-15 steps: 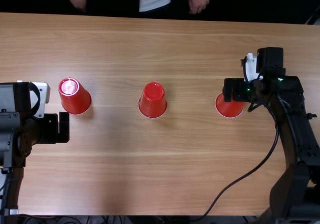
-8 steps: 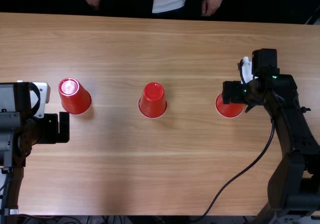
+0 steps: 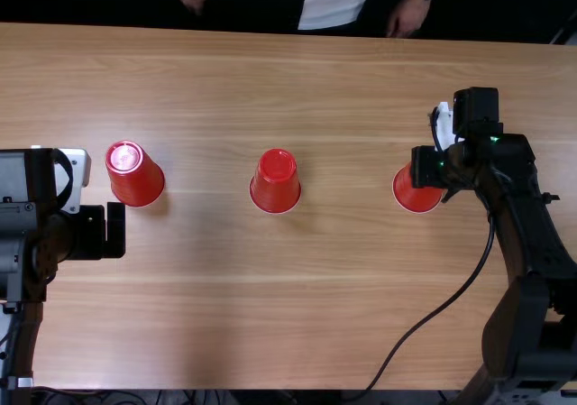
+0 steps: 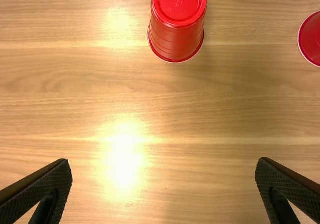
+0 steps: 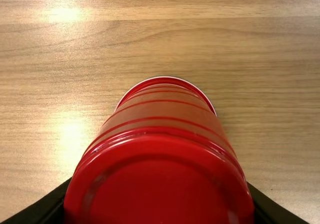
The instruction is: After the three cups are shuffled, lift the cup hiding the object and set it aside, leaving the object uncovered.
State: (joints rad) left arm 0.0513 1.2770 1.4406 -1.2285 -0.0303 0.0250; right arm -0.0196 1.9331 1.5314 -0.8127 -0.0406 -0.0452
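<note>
Three red cups stand upside down in a row on the wooden table (image 3: 288, 89): the left cup (image 3: 135, 173), the middle cup (image 3: 275, 181) and the right cup (image 3: 415, 193). My right gripper (image 3: 431, 172) is shut on the right cup (image 5: 165, 149), one finger (image 5: 42, 211) on each side of its upper body near the base. The cup's rim is at the table; I cannot tell whether it is lifted. My left gripper (image 3: 110, 232) is open and holds nothing, on the near side of the left cup. The left cup (image 4: 177, 22) and the edge of the middle cup (image 4: 312, 37) lie beyond the left gripper (image 4: 161, 163).
Bare wood separates the cups and runs along the near side of the table. The right arm's black cable (image 3: 451, 301) hangs over the near right part. The far table edge (image 3: 288, 28) lies well behind the cups.
The right gripper has closed and the right cup has shifted slightly to the right, with more of the cup showing beside the gripper. The left arm and the other two cups have not moved.
</note>
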